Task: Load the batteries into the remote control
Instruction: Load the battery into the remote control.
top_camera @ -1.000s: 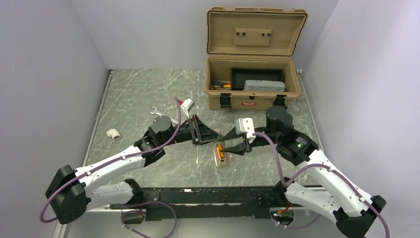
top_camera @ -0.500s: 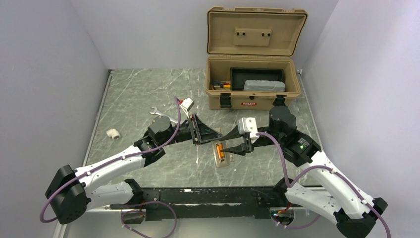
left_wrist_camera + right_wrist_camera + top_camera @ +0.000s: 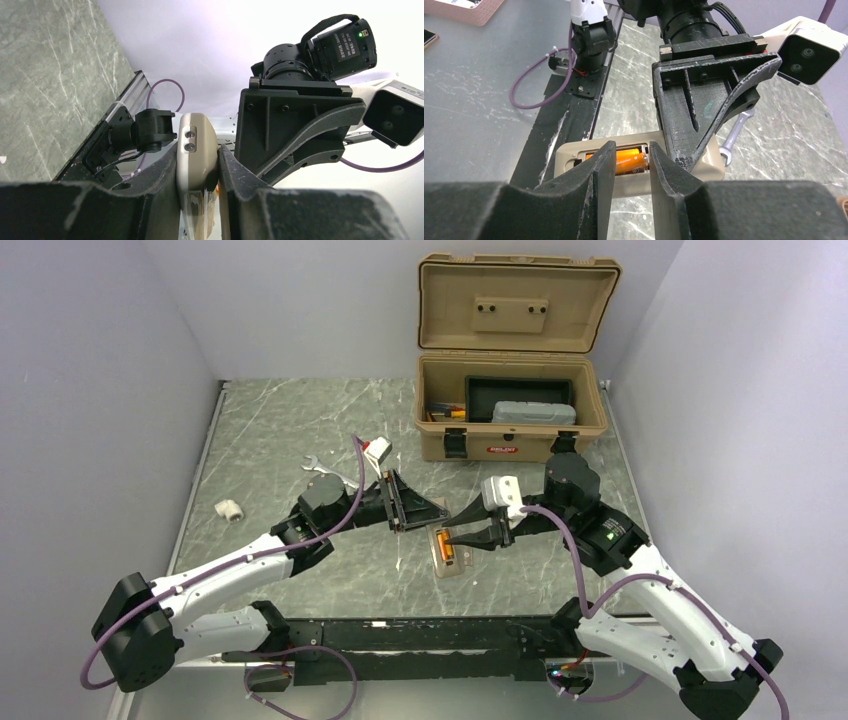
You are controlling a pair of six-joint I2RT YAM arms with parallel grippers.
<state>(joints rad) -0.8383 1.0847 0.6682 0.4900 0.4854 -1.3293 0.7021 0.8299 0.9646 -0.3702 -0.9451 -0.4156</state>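
Grey-green marble covers the table (image 3: 270, 430), and at its far side sits a tan toolbox (image 3: 510, 435) with its lid thrown back. Both arms reach in to meet near the middle. The left gripper (image 3: 197, 165) is clamped on one end of the remote control (image 3: 196, 145), both fingers pressed to its sides. The remote lies back-up (battery bay showing) between the two arms. The right gripper (image 3: 631, 150) comes in from the other side, its fingers narrowly apart over the bay. Whether they actually pinch anything I cannot tell. A silver wrench (image 3: 322, 468) lies behind the left arm, and a small white fitting (image 3: 229, 509) sits near the table's left edge. Two orange batteries lie in the bay, right between the right gripper's fingertips.
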